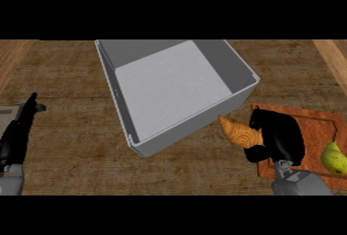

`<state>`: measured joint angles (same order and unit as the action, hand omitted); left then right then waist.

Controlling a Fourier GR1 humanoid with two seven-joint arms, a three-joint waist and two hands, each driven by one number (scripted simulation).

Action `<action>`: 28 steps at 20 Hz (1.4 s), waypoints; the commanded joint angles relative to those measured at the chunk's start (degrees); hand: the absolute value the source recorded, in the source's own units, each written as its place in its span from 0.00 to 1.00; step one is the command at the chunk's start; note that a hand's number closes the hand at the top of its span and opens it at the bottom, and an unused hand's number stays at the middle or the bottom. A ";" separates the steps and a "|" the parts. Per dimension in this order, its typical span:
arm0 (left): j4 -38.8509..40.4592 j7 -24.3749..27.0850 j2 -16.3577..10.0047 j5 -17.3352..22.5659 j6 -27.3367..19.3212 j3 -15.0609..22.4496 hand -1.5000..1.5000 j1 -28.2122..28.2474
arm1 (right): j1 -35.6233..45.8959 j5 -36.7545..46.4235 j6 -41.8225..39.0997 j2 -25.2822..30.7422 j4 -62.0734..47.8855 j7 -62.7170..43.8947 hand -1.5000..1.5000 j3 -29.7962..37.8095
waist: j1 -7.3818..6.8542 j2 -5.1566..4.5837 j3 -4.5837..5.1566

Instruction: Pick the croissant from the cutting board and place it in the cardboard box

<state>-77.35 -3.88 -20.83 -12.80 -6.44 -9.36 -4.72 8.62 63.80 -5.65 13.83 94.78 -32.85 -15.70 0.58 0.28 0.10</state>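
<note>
Right forearm (303, 184): grey, in from the lower edge at right, cut off there.
Right hand (277, 135): black, over the left part of the board; fingers (254, 152) curled and clamped on the croissant's thick end.
Croissant (238, 131): golden-brown ridged pastry, held at the board's left edge, between board and box. Long axis upper left to lower right; pointed tip aimed upper left, just beside the box's near wall.
Hidden: lower-right end of the croissant, under the hand. Lifted or touching the board: cannot tell.
Cutting board (315, 123): reddish-brown wooden rectangle, partly covered by the hand, cut off at right.
Pear (333, 158): yellow-green, on the board, clipped by the right edge.
Box (237, 69): grey, open-topped, rectangular, mid-view, set askew.
Left hand (16, 133): black, at the left edge; fingers straight, together, pointing up; resting, well apart from the box.
Counter (75, 160): brown wood grain.
</note>
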 commanded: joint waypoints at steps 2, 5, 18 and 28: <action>-1.14 -0.34 -2.11 2.40 3.37 -1.74 0.50 -0.21 | 3.49 5.25 0.18 -0.42 10.16 -4.08 1.00 -1.26 | -0.54 -0.01 -0.07; -1.77 -0.85 1.16 -1.46 -0.78 0.98 0.50 0.14 | 2.84 7.90 3.04 -0.55 15.07 -1.40 1.00 -4.98 | -0.42 -0.08 -0.09; 2.36 2.04 1.04 -1.36 1.01 -0.50 0.50 -1.48 | 30.48 -2.71 1.02 -13.67 -2.21 -4.41 1.00 1.27 | -1.38 -0.49 -0.07; 3.77 -0.03 1.34 -1.88 1.46 -0.31 0.50 -6.00 | 50.21 -14.40 17.20 -13.82 -33.37 -4.30 1.00 6.36 | -2.29 -0.82 -0.07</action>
<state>-75.25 -3.14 -19.72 -14.37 -4.94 -9.68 -8.25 53.18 53.41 6.02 0.24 72.49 -39.38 -11.29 -1.66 -0.45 0.04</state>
